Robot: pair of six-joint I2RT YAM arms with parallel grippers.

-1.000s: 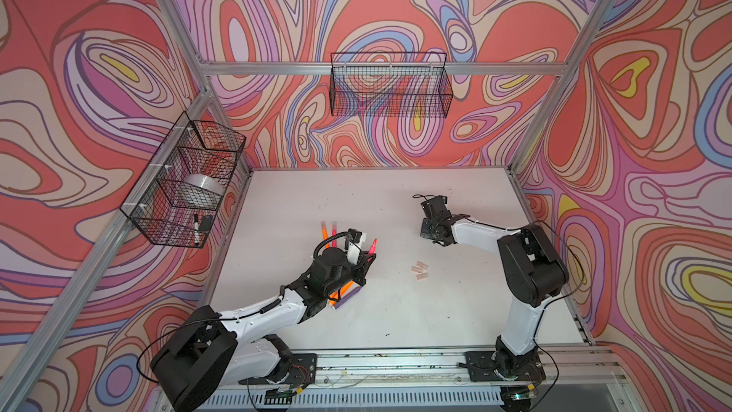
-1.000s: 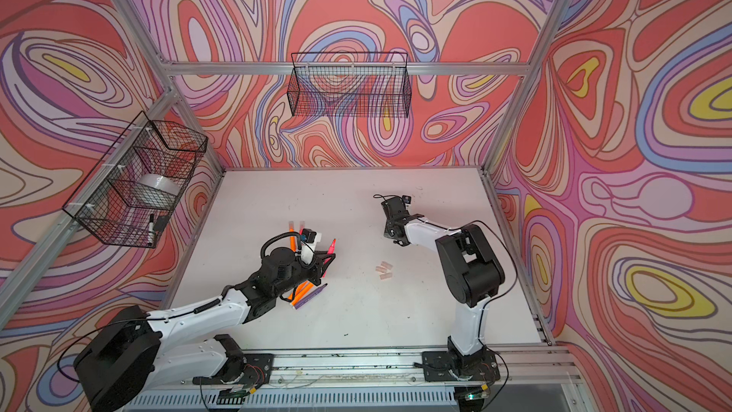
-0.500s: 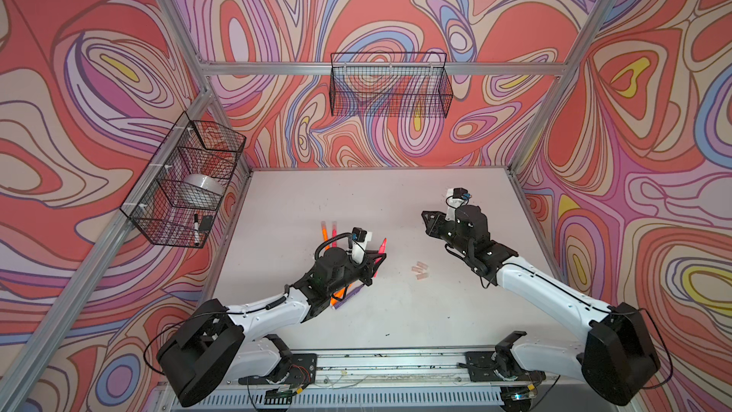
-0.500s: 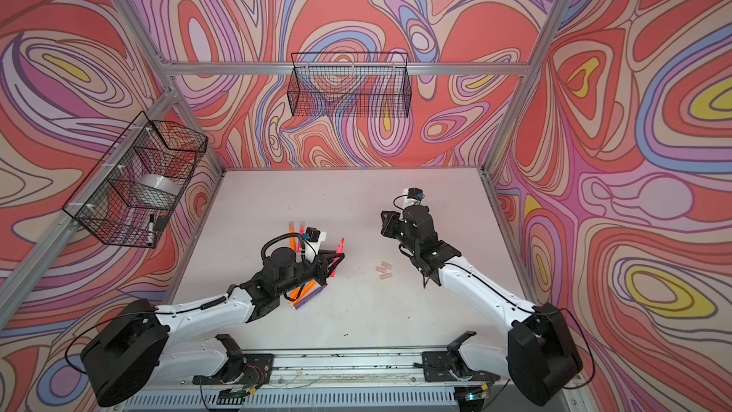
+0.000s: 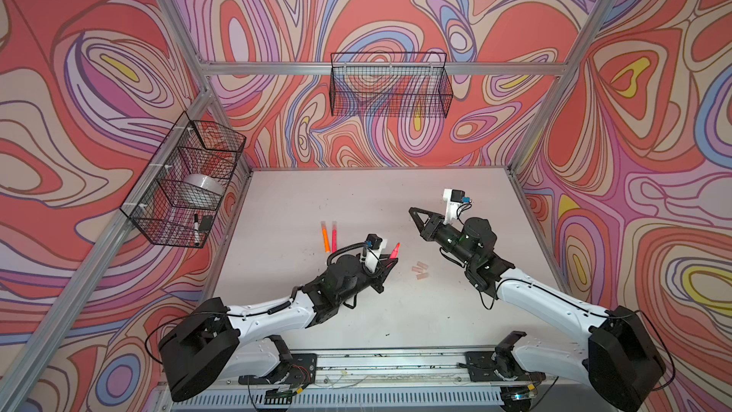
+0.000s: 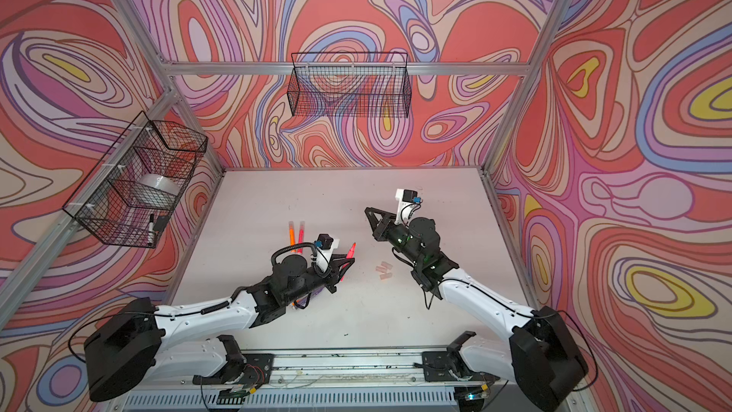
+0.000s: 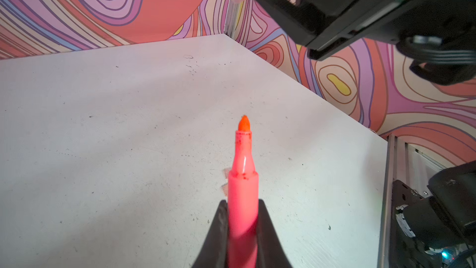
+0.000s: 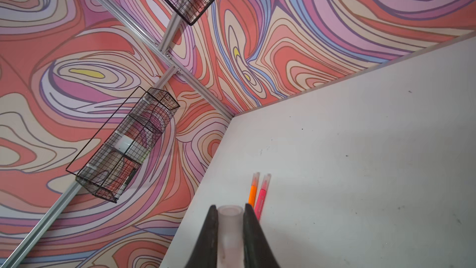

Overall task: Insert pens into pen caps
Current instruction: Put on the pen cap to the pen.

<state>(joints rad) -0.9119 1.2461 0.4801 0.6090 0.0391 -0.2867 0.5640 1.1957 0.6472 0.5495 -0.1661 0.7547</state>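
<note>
Between the left gripper [image 7: 243,203] jaws: a pink pen [image 7: 243,184], clamped; the right gripper [image 8: 230,208] clamps a cap [image 8: 230,230]. Joining step, by appearance: next, align tip with cap mouth and push.

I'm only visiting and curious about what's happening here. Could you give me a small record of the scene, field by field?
Left gripper: shut on an uncapped pen, reddish body, orange tip bare
Right gripper: shut on a translucent cap
Pen and cap: apart, not yet joined
Lying on table: orange pen and pink pen, both capped, side by side
Loose caps: three, between the arms
</note>
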